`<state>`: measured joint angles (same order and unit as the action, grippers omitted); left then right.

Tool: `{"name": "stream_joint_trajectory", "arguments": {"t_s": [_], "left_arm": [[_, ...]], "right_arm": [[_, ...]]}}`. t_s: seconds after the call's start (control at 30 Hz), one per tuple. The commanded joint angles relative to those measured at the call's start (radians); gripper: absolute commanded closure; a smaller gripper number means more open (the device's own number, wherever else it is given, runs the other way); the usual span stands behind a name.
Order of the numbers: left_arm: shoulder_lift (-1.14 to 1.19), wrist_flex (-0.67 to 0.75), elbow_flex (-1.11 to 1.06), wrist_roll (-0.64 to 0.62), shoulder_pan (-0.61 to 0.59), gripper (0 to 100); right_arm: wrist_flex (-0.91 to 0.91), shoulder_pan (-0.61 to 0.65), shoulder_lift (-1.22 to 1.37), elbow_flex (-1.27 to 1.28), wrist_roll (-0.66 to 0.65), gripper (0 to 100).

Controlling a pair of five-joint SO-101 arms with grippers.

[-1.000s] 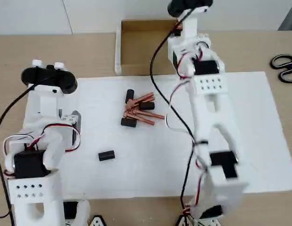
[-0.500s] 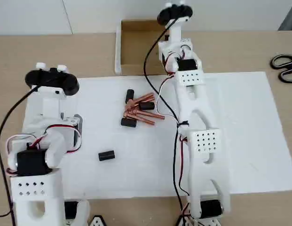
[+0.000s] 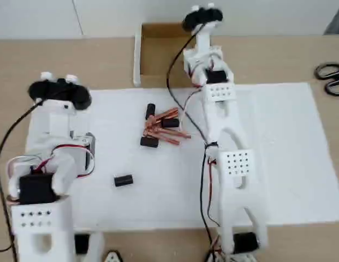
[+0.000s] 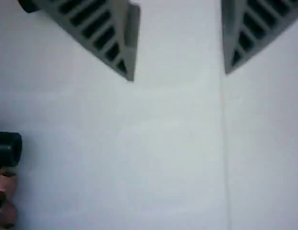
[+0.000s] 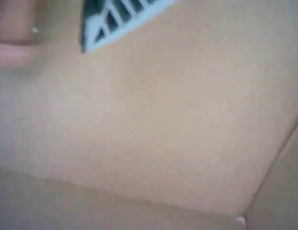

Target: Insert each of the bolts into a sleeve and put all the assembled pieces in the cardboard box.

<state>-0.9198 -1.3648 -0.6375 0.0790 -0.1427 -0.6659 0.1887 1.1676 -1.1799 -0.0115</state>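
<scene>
Several copper bolts point(image 3: 165, 130) lie in a heap on the white sheet point(image 3: 284, 142), with black sleeves point(image 3: 149, 142) among them. One more sleeve point(image 3: 123, 180) lies apart, nearer the front. My right arm is stretched out, its gripper point(image 3: 198, 34) over the cardboard box point(image 3: 158, 54). In the right wrist view a grey finger point(image 5: 110, 19) stands apart from a blurred copper bolt point(image 5: 14, 28) above the box floor point(image 5: 153, 120). My left gripper point(image 4: 178, 74) hangs open over bare sheet at the left. A sleeve point(image 4: 7, 148) and bolt ends point(image 4: 4, 199) lie off to its side.
Black scissors point(image 3: 330, 79) lie on the wooden table at the far right. A black cable runs from the right arm across the sheet. The right half of the sheet beyond the right arm holds nothing.
My right arm has straightened and swung left, carrying its gripper out over the cardboard box. The left arm has barely shifted. The heap and the lone sleeve lie as before.
</scene>
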Motion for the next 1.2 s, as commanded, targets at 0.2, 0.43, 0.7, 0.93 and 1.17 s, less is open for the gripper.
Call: {"name": "stream_joint_trajectory", "arguments": {"t_s": [0.2, 0.43, 0.7, 0.93, 1.17], "left_arm": [[-0.018, -0.005, 0.008, 0.005, -0.006, 88], [-0.018, 0.015, 0.016, 0.008, 0.000, 88], [-0.018, 0.011, 0.067, 0.008, 0.000, 88], [-0.018, 0.009, 0.071, 0.008, -0.005, 88], [-0.018, -0.002, 0.064, 0.005, -0.005, 88]], "right_arm": [[0.013, 0.016, -0.059, -0.080, -0.008, 80.5], [-0.200, 0.012, -0.183, -0.233, -0.009, 80.5], [-0.532, -0.005, -0.357, -0.437, -0.009, 80.5], [-0.889, -0.005, -0.556, -0.500, -0.009, 80.5], [-1.036, -0.004, -0.685, -0.497, -0.005, 80.5]]}}
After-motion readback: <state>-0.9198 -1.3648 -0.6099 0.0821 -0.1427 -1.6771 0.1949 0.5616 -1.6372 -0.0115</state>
